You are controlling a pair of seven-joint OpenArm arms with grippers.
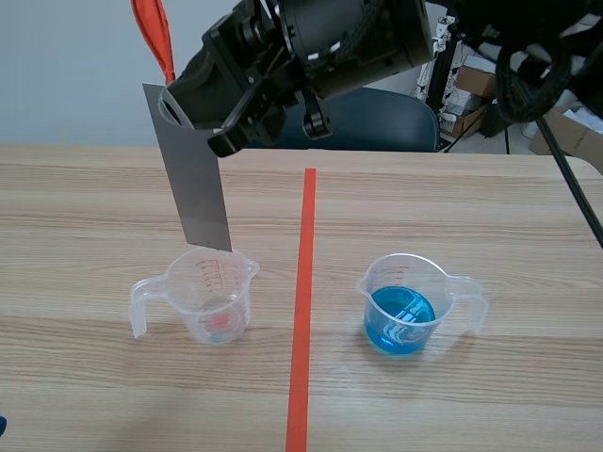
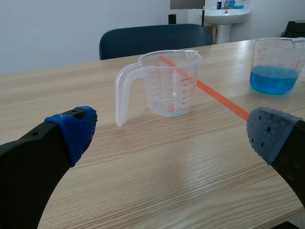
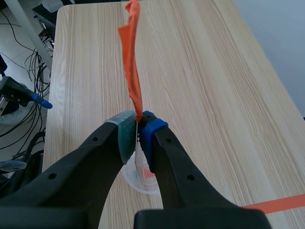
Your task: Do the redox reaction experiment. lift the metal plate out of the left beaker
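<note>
A grey metal plate [image 1: 196, 174] with an orange tag [image 1: 154, 33] at its top hangs over the left beaker [image 1: 212, 295], its lower edge well above the rim. My right gripper [image 1: 179, 108], reaching across from the right, is shut on the plate's upper end. In the right wrist view the gripper [image 3: 138, 130] pinches the plate's thin edge [image 3: 137, 151], the orange tag [image 3: 132, 62] stands up past the pads, and the beaker [image 3: 137, 179] lies below. My left gripper [image 2: 169, 136] is open low over the table, with the clear beaker [image 2: 167, 82] ahead of it.
A second beaker [image 1: 411, 303] with blue liquid stands right of the orange-red tape line [image 1: 302, 301]; it also shows in the left wrist view [image 2: 278, 64]. A blue chair [image 1: 377, 121] stands behind the table's far edge.
</note>
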